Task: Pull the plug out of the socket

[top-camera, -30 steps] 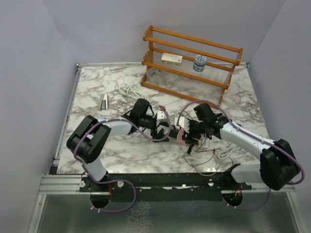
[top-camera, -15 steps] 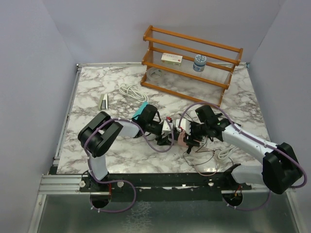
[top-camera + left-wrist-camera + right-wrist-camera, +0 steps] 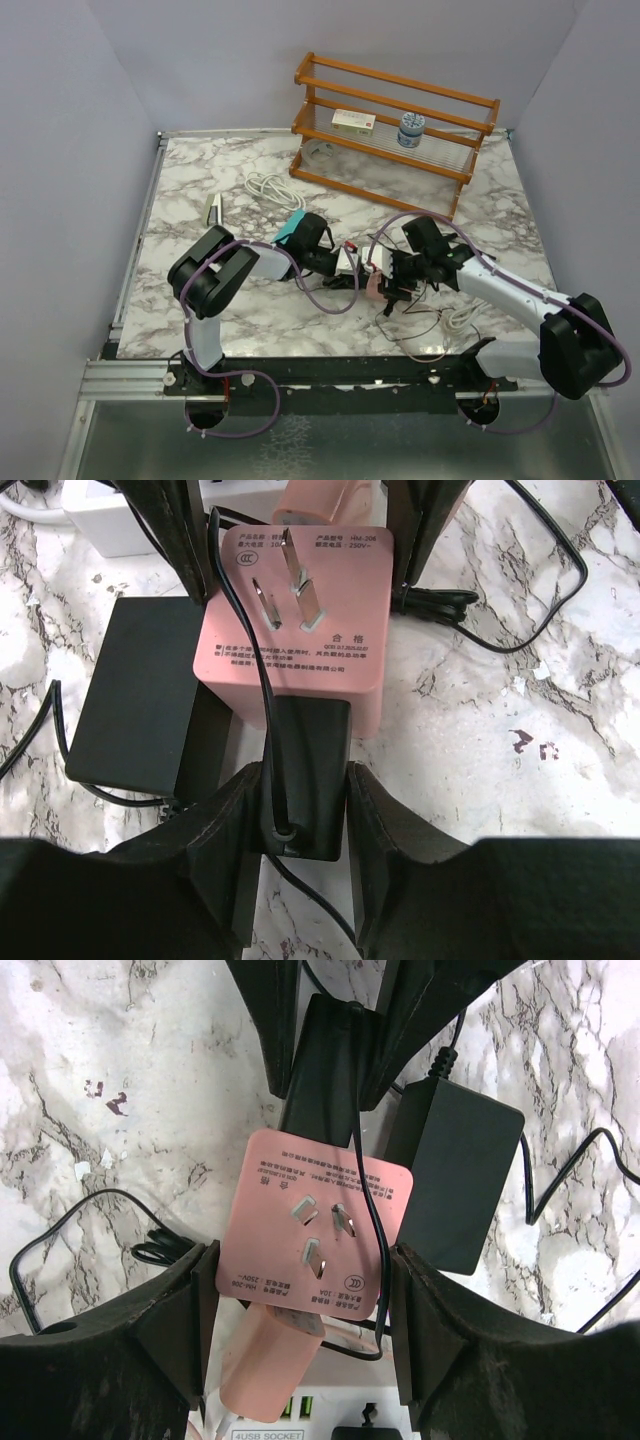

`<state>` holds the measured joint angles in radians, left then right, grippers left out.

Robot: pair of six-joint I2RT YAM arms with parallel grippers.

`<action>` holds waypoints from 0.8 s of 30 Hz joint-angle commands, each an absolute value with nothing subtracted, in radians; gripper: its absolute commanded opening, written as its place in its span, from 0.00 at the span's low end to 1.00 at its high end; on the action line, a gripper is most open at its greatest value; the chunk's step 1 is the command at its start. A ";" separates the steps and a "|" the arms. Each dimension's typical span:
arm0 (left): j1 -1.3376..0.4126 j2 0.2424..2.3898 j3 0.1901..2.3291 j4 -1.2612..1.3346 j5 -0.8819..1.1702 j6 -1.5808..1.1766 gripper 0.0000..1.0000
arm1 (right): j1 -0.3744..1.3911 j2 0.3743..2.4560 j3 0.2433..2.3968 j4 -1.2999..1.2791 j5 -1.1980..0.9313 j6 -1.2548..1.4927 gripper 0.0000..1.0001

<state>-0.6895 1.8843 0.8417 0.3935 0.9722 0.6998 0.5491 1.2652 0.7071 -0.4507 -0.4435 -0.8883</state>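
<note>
A pink socket block [image 3: 310,1220], its three metal prongs facing up, lies on the marble table [image 3: 200,170]. My right gripper [image 3: 302,1260] is shut on it, one finger on each side. A black plug [image 3: 310,770] sticks out of the block's end, and a thin black cord runs over it. My left gripper [image 3: 305,780] has both pads pressed on the plug's two sides. In the top view the two grippers meet at the table's middle, left gripper [image 3: 345,265] facing right gripper [image 3: 385,275] with the pink socket [image 3: 372,283] between.
A black power brick [image 3: 135,700] lies beside the socket. A white USB power strip [image 3: 300,1425] sits to the right of it. Thin black wires [image 3: 420,325] loop near the front. A wooden rack [image 3: 395,130] stands at the back, with a white cable coil [image 3: 268,186] to its left.
My left arm has slid right to the socket and its jaws have narrowed from wide apart onto the black plug. The right gripper and socket have stayed put.
</note>
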 commanded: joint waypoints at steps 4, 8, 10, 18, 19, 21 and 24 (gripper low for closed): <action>-0.693 1.884 0.858 0.387 0.966 0.793 0.00 | 0.545 1.288 0.682 -0.486 -0.435 -0.910 0.01; -0.693 1.878 0.906 0.234 0.936 0.894 0.00 | 0.545 1.283 0.680 -0.485 -0.411 -0.923 0.01; -0.689 1.881 0.954 0.106 0.929 0.975 0.00 | 0.545 1.285 0.681 -0.490 -0.395 -0.936 0.01; -0.647 1.891 1.041 -0.080 0.948 1.063 0.00 | 0.545 1.295 0.679 -0.487 -0.388 -0.937 0.01; -0.647 1.889 1.030 -0.053 0.941 1.038 0.00 | 0.545 1.298 0.680 -0.487 -0.390 -0.935 0.01; -0.648 1.882 0.996 0.025 0.938 0.962 0.00 | 0.545 1.307 0.680 -0.487 -0.399 -0.931 0.01; -0.649 1.863 0.918 0.197 0.940 0.797 0.00 | 0.545 1.320 0.680 -0.485 -0.396 -0.930 0.01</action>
